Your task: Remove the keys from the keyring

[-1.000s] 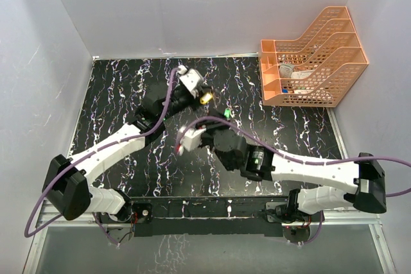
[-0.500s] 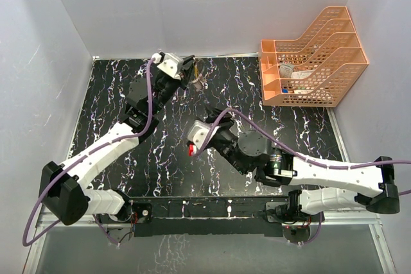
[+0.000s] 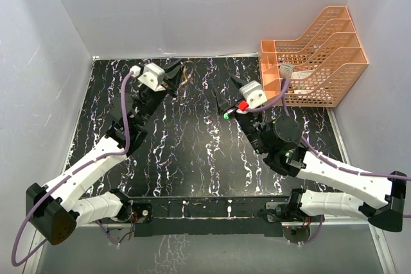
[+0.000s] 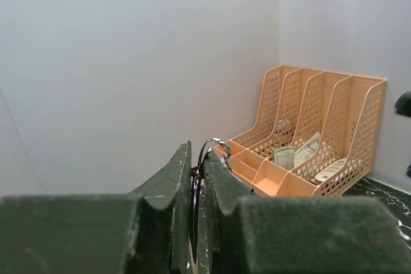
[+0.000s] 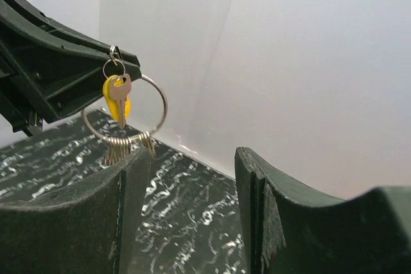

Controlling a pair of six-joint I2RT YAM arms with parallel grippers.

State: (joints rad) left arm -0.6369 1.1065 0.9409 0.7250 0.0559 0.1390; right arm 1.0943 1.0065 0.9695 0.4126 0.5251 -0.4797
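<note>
**A:** What are the left fingers (image 4: 180,181) doing?

**B:** They are pinched narrow on the keyring (image 4: 212,147). In the left wrist view the wire shows edge-on in the slit between them, and its top loop pokes out past the tips.

**A:** And the right fingers (image 5: 126,217)?

**B:** They are spread wide with nothing between them, and they are apart from the ring. Their camera looks across at the keyring (image 5: 165,103), which hangs in the air above the worktop (image 3: 192,152) near the back wall, towards the left.

**A:** Where are the keys?

**B:** The yellow-headed key (image 5: 118,102) hangs from a small ring (image 5: 115,66) at the top of the big one. The brass-brown keys (image 5: 123,148) are bunched at the bottom of the loop. As far as I can tell, a tiny green-headed key (image 3: 228,115) lies on the worktop just beside the right arm's tip.

**A:** Is there any writing?

**B:** None that I can read. An orange file rack (image 3: 314,56) stands at the far right corner. The papers (image 4: 283,156) sit in its slots, and any print on them is too small to make out.
</note>
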